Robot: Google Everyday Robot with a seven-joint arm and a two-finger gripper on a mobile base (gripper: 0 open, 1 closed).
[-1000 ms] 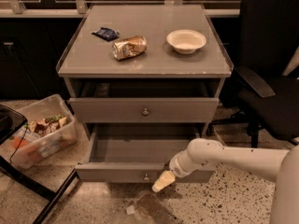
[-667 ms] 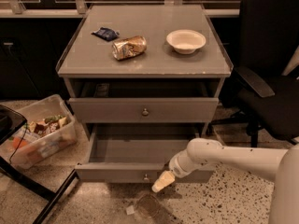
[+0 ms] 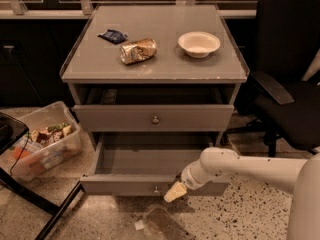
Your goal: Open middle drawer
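Observation:
The middle drawer (image 3: 125, 185) is pulled well out of the grey cabinet, and its bare grey inside shows. Its small round knob (image 3: 156, 189) sits at the middle of the flat front. My gripper (image 3: 175, 191), with a cream tip on a white arm coming in from the right, is at the drawer front just right of the knob, low near the floor. The uppermost drawer (image 3: 200, 118), with its own knob (image 3: 155, 119), stands slightly out above it. The lowest drawer is hidden under the open one.
The cabinet top (image 3: 165, 66) bears a crushed can (image 3: 138, 50), a white bowl (image 3: 199, 43) and a blue packet (image 3: 113, 35). A clear bin of snacks (image 3: 42, 145) stands at the left on the floor. A black office chair (image 3: 290, 94) is close at the right.

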